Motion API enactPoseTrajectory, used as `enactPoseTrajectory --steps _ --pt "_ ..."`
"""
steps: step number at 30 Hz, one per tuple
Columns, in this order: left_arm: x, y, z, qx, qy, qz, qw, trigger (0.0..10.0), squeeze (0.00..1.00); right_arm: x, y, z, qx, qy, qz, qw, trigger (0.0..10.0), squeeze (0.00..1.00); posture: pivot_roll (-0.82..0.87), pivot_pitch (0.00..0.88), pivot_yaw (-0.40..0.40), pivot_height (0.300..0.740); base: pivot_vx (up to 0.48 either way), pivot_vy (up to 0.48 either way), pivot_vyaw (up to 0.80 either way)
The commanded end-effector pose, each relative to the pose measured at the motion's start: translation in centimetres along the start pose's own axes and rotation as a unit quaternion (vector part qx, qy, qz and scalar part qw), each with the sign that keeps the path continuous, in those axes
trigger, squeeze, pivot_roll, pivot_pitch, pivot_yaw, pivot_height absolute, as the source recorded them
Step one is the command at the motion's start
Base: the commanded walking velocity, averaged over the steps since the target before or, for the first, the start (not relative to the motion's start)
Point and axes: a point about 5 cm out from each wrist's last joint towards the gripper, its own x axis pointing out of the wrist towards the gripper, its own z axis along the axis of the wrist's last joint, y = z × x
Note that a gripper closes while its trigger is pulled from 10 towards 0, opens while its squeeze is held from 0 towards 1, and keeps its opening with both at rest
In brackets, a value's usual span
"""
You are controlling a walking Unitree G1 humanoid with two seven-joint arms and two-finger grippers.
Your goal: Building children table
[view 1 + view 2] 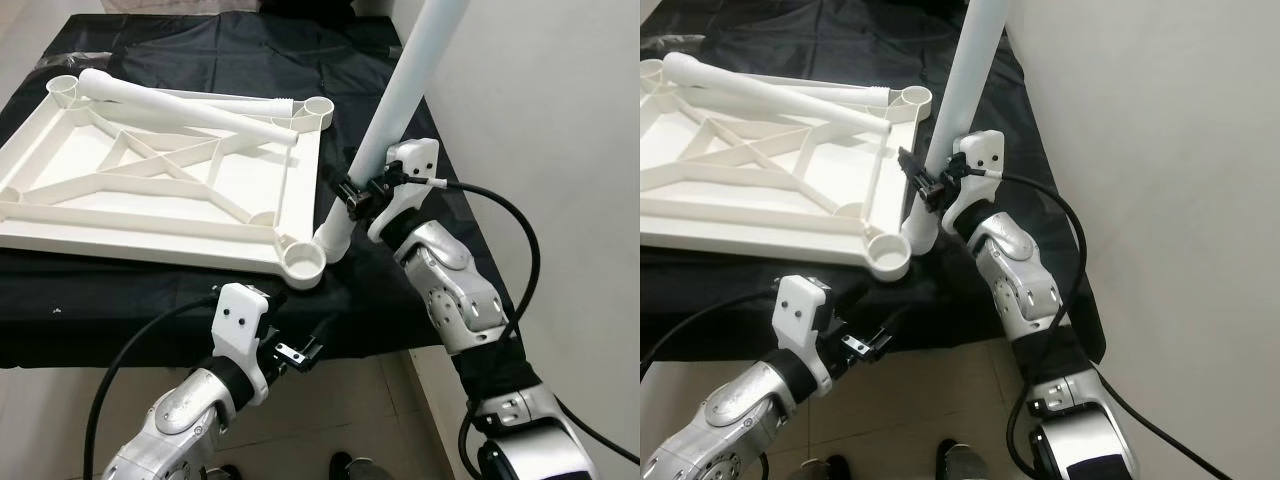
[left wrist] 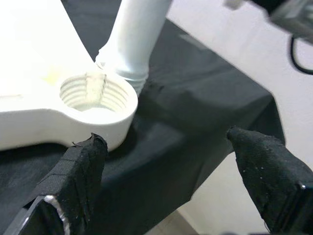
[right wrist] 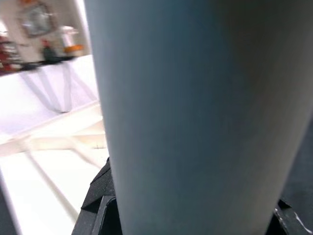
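The white tabletop (image 1: 150, 236) lies upside down on a black cloth. Its near right corner has a threaded socket (image 1: 304, 262), seen close up in the left wrist view (image 2: 95, 93). My right gripper (image 1: 352, 192) is shut on a long white leg (image 1: 395, 110) that tilts up and to the right. The leg's threaded lower end (image 2: 128, 73) sits just outside the socket, against its outer wall. My left gripper (image 1: 300, 352) hangs open just above the table's front edge, near that corner, with its fingers (image 2: 80, 166) wide apart. A second leg (image 1: 180, 105) lies loose across the tabletop's far side.
The black-covered table (image 1: 120, 300) ends close to my right arm, and a white wall (image 1: 560, 120) stands just beyond. Tiled floor (image 1: 370, 400) lies below the front edge, where a person's shoes (image 1: 350, 467) show.
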Motion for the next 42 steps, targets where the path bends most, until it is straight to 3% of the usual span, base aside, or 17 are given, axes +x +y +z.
enactPoseTrajectory --steps 1,6,7,10,11,13,18,22,24,25,26,28,30,35,42 --pt "-0.1 0.2 -0.5 0.002 0.01 0.001 1.0 10.0 0.0 0.0 1.5 -0.7 0.026 0.015 0.047 0.998 0.0 0.0 0.04 0.251 -0.065 0.74 0.0 0.0 0.0" --pt "0.0 0.3 -0.7 0.003 0.009 0.003 1.0 10.0 0.0 -0.5 1.1 -0.6 0.034 0.022 0.041 0.998 0.0 0.0 0.04 0.245 -0.067 0.74 0.0 0.0 0.0" --pt "-0.1 0.2 -0.8 0.007 0.01 0.0 1.0 10.0 0.0 -0.4 -0.2 -0.5 0.019 0.023 0.008 1.0 10.0 0.0 0.05 0.237 -0.07 0.74 0.0 0.0 0.0" --pt "-0.5 -0.9 -0.9 0.018 0.008 -0.02 1.0 10.0 0.0 0.0 -4.3 1.0 -0.009 0.011 -0.065 0.998 10.0 0.0 0.06 0.228 -0.072 0.74 0.0 0.0 0.0" --pt "-0.5 -0.9 -0.9 0.018 0.008 -0.02 1.0 10.0 0.0 0.0 -4.3 1.0 -0.009 0.011 -0.065 0.998 10.0 0.0 0.06 0.228 -0.072 0.74 0.0 0.0 0.0" --pt "-0.8 -1.5 -1.0 0.02 0.009 -0.029 0.999 10.0 0.0 0.2 -5.7 2.7 -0.007 -0.008 -0.062 0.998 10.0 0.0 0.07 0.216 -0.076 0.74 0.0 0.0 0.0" --pt "-1.1 -1.6 -1.2 0.018 0.01 -0.031 0.999 10.0 0.0 0.4 -6.2 3.7 -0.003 -0.019 -0.045 0.999 10.0 0.0 0.07 0.204 -0.075 0.74 0.0 0.0 0.0" --pt "-1.5 -1.7 -1.4 0.014 0.013 -0.034 0.999 10.0 0.0 0.8 -5.6 4.1 0.025 -0.015 0.02 0.999 10.0 0.0 0.08 0.186 -0.072 0.74 0.0 0.0 0.0" --pt "-2.1 -1.8 -1.8 0.006 0.02 -0.039 0.999 10.0 0.0 1.0 -4.0 4.2 0.063 -0.01 0.117 0.991 10.0 0.0 0.08 0.175 -0.073 0.74 0.0 0.0 0.0" --pt "-2.1 -1.8 -1.8 0.006 0.02 -0.039 0.999 10.0 0.0 1.0 -4.0 4.2 0.063 -0.01 0.117 0.991 10.0 0.0 0.08 0.175 -0.073 0.74 0.0 0.0 0.0" --pt "-2.3 -1.9 -2.0 0.005 0.023 -0.041 0.999 10.0 0.0 1.0 -3.2 4.3 0.077 -0.005 0.155 0.985 10.0 0.0 0.09 0.17 -0.072 0.74 0.0 0.0 0.0" --pt "-2.3 -1.9 -2.0 0.005 0.023 -0.041 0.999 10.0 0.0 1.0 -3.2 4.3 0.077 -0.005 0.155 0.985 10.0 0.0 0.09 0.17 -0.072 0.74 0.0 0.0 0.0" --pt "-2.7 -2.1 -2.2 -0.011 0.027 -0.048 0.998 10.0 0.0 1.1 -2.0 4.0 0.098 0.004 0.219 0.971 10.0 0.0 0.09 0.157 -0.072 0.74 0.0 0.0 0.0" --pt "-2.9 -2.3 -2.4 -0.024 0.027 -0.05 0.998 10.0 0.0 1.6 -1.1 3.3 0.103 0.012 0.263 0.959 10.0 0.0 0.09 0.153 -0.076 0.74 0.0 0.0 0.0" --pt "-3.0 -2.4 -2.6 -0.026 0.029 -0.047 0.998 10.0 0.0 2.1 -0.9 2.6 0.09 0.026 0.28 0.955 10.0 0.0 0.09 0.158 -0.081 0.74 0.0 0.0 0.0"
